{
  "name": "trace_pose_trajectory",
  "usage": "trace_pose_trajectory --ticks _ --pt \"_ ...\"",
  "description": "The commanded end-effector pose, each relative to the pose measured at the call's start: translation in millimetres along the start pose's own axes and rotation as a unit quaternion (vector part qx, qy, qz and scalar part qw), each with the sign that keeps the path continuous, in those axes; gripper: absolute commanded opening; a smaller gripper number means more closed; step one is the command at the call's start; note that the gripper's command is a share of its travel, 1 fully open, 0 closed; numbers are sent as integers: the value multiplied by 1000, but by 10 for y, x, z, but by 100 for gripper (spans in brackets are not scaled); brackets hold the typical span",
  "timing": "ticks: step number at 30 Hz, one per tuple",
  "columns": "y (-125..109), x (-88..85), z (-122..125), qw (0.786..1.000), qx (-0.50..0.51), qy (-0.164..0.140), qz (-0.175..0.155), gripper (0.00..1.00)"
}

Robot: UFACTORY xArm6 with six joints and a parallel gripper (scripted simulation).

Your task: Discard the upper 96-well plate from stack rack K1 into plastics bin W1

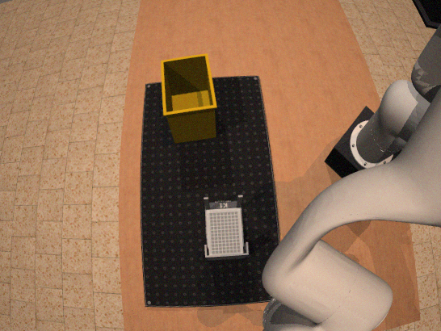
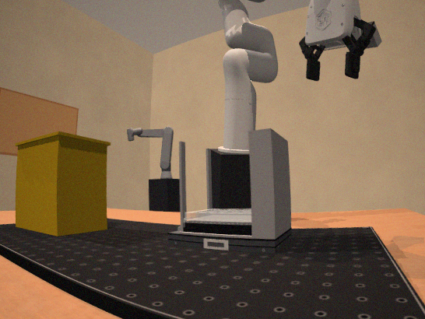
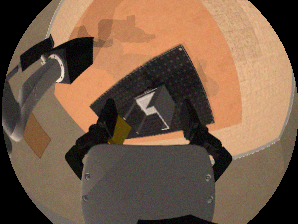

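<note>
The grey stack rack K1 (image 1: 224, 228) stands on the near part of the black perforated mat (image 1: 206, 190). A white 96-well plate (image 1: 224, 238) lies on top in it, seen from above. In the side view the rack (image 2: 237, 187) shows a pale plate (image 2: 219, 215) low between its walls; I cannot tell two plates apart there. The yellow bin W1 (image 1: 189, 97) stands upright at the mat's far end and also shows at the left of the side view (image 2: 61, 183). My gripper (image 2: 334, 66) is open and empty, high above and to the right of the rack. The wrist view shows its fingers framing the distant rack (image 3: 152, 111).
My arm's large white links (image 1: 355, 226) cover the lower right of the overhead view, and its black base (image 1: 355, 145) sits right of the mat. A second small arm on a black pedestal (image 2: 163, 171) stands far behind the rack.
</note>
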State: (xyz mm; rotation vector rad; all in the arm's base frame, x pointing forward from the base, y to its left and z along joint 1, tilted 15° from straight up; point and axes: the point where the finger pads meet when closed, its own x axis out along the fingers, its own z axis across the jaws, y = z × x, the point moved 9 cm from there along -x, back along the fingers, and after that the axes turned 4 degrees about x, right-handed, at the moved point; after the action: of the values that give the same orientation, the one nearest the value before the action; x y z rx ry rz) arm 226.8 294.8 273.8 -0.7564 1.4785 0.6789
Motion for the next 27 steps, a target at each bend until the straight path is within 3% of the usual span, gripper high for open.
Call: trace_pose_trajectory --ticks 1,15,27 --pt "-179 25 0 999 39 -15 10 100" --pt "-739 132 -102 982 177 -56 38 100" --pt "-1216 222 -289 942 316 -99 57 100"
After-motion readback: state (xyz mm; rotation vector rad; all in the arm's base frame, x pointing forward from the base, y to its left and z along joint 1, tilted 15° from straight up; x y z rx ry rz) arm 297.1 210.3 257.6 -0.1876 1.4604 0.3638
